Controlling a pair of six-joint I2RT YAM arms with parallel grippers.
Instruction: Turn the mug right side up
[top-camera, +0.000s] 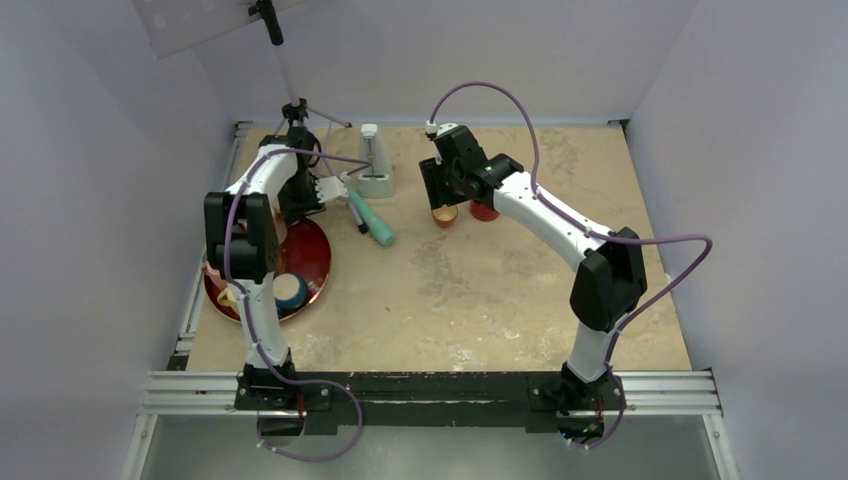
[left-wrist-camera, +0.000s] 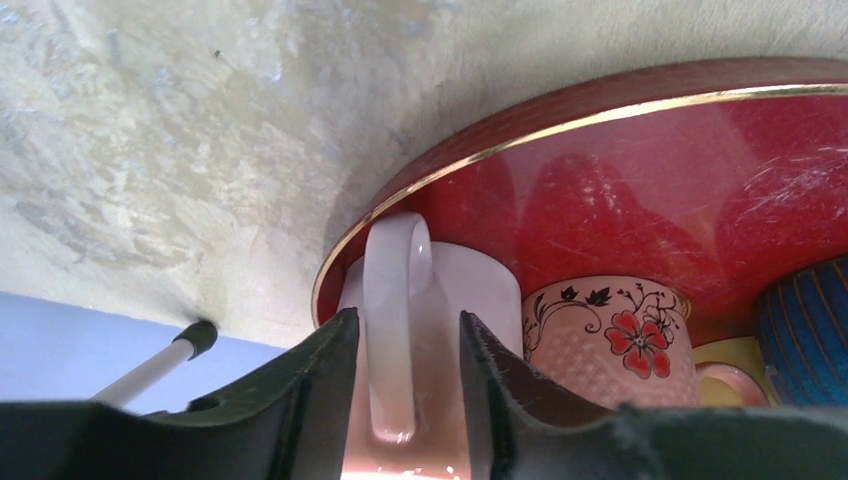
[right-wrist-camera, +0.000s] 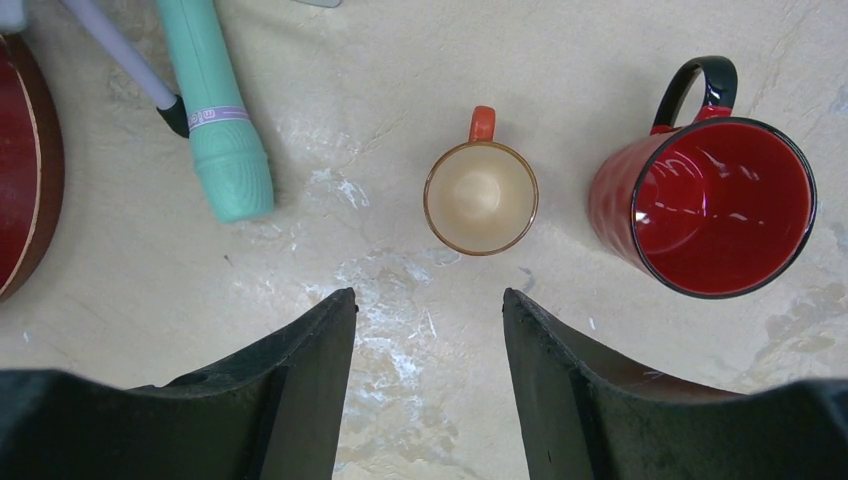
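A pinkish-white mug (left-wrist-camera: 480, 290) shows at the bottom of the left wrist view, in front of the rim of a red plate (left-wrist-camera: 650, 170). Its handle (left-wrist-camera: 395, 300) stands between the jaws of my left gripper (left-wrist-camera: 405, 318). The left finger touches the handle and a gap shows on the right side, so the jaws are open around it. Which way up the mug stands is unclear. In the top view the left gripper (top-camera: 318, 192) is at the plate's far edge. My right gripper (right-wrist-camera: 428, 300) is open and empty above bare table, also seen from the top (top-camera: 440, 195).
A floral cup (left-wrist-camera: 600, 330) and a blue object (left-wrist-camera: 805, 320) sit on the red plate (top-camera: 310, 255). A small orange cup (right-wrist-camera: 481, 196) and a red mug (right-wrist-camera: 715, 200) stand upright ahead of the right gripper. A teal tube (right-wrist-camera: 220, 120), a tripod (top-camera: 295, 110) and a white stand (top-camera: 374, 165) are at the back.
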